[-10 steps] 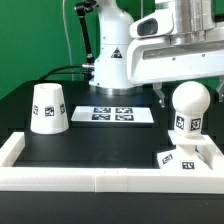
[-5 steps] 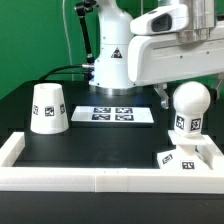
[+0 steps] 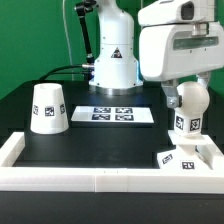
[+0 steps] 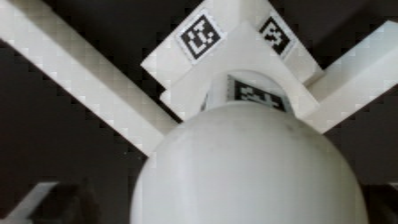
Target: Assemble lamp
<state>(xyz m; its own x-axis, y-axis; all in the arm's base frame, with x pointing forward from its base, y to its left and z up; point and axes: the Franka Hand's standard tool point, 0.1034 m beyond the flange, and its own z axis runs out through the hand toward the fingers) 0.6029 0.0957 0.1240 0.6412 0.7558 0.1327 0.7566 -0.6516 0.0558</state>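
Note:
The ball-shaped bulb (image 3: pixel 190 104) stands upright on the small square base (image 3: pixel 186 156) at the exterior view's right, in the corner of the white frame. The truncated-cone shade (image 3: pixel 48 108) stands alone at the left. My gripper (image 3: pixel 180 92) hangs from the big white hand directly over the bulb. One dark finger (image 3: pixel 166 97) shows beside the bulb's left side, slightly apart from it; the other peeks out behind its upper right. In the wrist view the bulb (image 4: pixel 249 165) fills the frame close under me, with the tagged base (image 4: pixel 222 45) beyond it. The jaws look open around the bulb's top.
The marker board (image 3: pixel 122 115) lies flat at the back middle. A raised white frame wall (image 3: pixel 100 178) runs along the front and both sides; its corner bars (image 4: pixel 71 70) show behind the base. The arm's pedestal (image 3: pixel 112 60) and cables stand behind.
The hand has turned over the bulb but has barely shifted. Bulb, base and shade have not moved.

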